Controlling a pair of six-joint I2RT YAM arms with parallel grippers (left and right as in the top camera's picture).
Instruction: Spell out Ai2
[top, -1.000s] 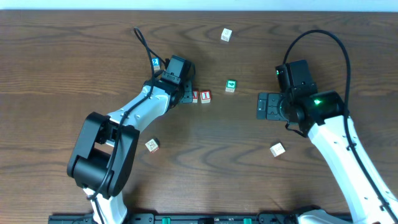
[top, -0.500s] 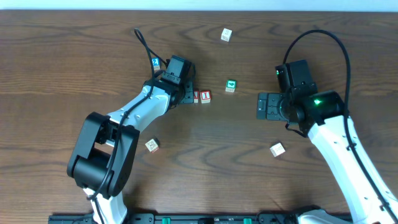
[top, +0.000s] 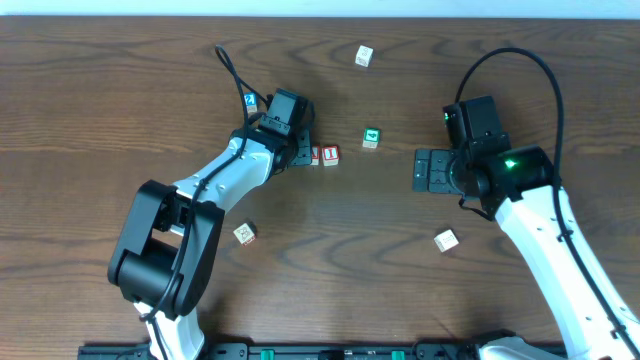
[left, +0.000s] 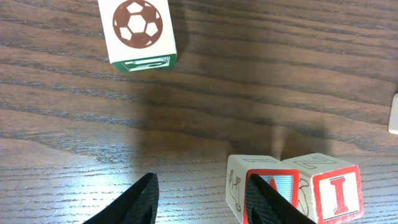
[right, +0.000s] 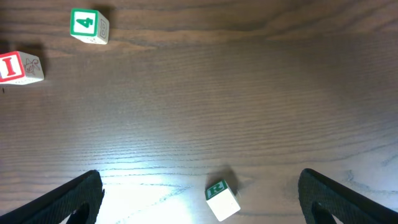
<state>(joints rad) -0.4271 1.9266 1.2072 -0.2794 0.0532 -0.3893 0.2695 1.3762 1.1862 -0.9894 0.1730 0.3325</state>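
**Hovering beside the A–I pair, 2 set apart**

Left pincer low over the tabletop, jaws apart, nothing clamped. In the wrist view one finger overlaps the A cube; cannot tell if they touch. A cube and I cube touching, side by side, mid-tabletop, I toward the right edge. 2 cube alone beside the left arm, nearer the far edge, well apart from the pair. 4 cube near I, on its right. Right pincer spread wide, empty, farther right, apart from every cube.
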